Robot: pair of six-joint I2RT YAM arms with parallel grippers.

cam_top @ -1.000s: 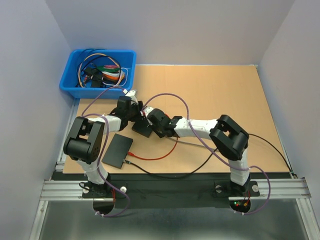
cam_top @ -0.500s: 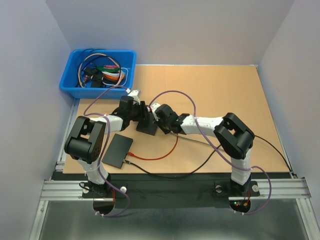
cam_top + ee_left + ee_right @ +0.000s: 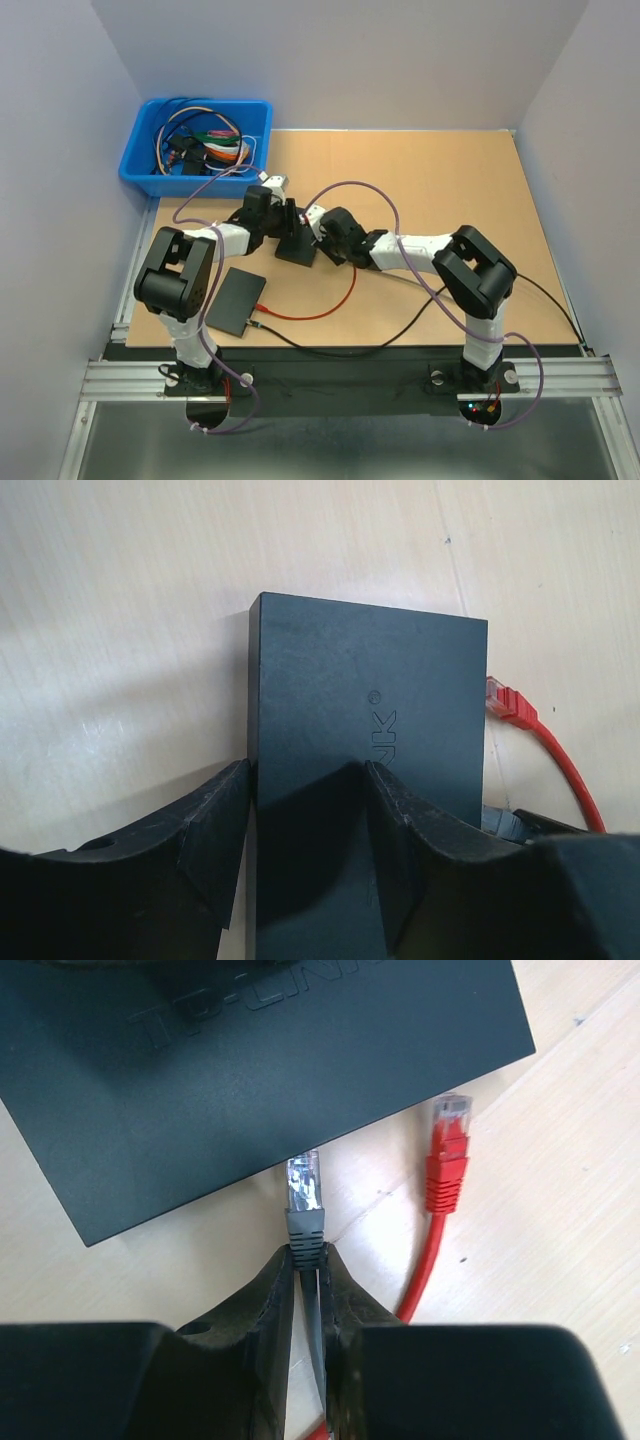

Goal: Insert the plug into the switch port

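Note:
The black switch (image 3: pixel 370 710) lies under my left gripper (image 3: pixel 305 780), which is part open at its near end, one finger at the left edge and the other on the top face. In the top view the switch (image 3: pixel 296 250) sits at table centre-left between my left gripper (image 3: pixel 285 222) and right gripper (image 3: pixel 322 232). My right gripper (image 3: pixel 307 1255) is shut on the grey boot of the plug (image 3: pixel 305 1200). The plug's clear tip points at the switch's (image 3: pixel 250 1070) near edge and stops just short of it. The ports are hidden.
A loose red plug (image 3: pixel 447 1155) with its red cable (image 3: pixel 320 310) lies just right of the grey one. A second flat black box (image 3: pixel 235 300) rests near the left arm's base. A blue bin (image 3: pixel 196 145) of cables stands at the back left.
Both grippers and the switch have shifted toward the far side and a little right. The right arm has stretched further forward, carrying the plug up to the switch's edge.

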